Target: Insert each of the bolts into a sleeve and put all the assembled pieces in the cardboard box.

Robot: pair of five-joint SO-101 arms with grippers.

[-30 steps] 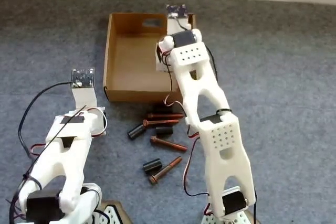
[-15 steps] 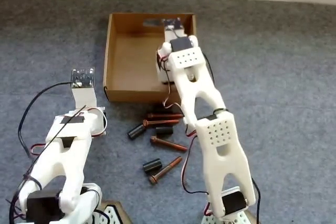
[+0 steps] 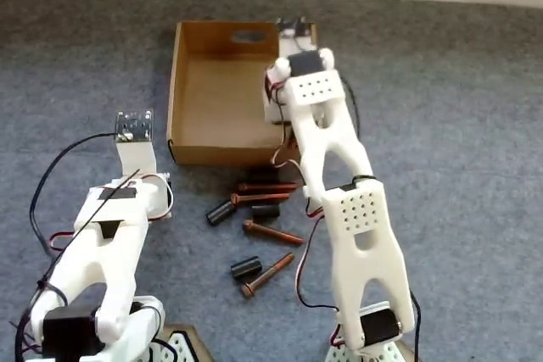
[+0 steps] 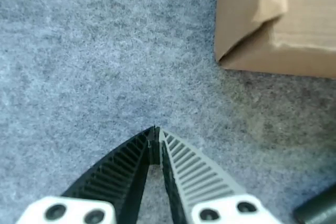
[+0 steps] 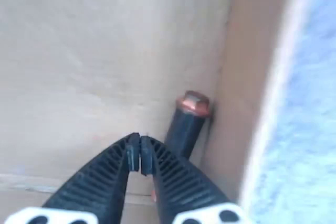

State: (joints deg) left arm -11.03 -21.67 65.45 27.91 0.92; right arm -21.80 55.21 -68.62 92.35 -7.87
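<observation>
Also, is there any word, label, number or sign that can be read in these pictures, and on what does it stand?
None can be read.
The cardboard box is plain on the walls that show, and the bolts and sleeves carry no visible marks.
The small circuit board on the left arm's wrist may bear print, but it is too small to read.

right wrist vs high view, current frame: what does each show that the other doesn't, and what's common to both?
Right wrist view: the shut right gripper above the box floor. Beside it is an assembled piece, a copper bolt in a black sleeve, lying against the box wall.

High view: loose copper bolts and black cylindrical sleeves on the grey carpet in front of the box, plus the white left arm and white right arm. The right arm covers that inner corner.

Both: the brown cardboard box.
</observation>
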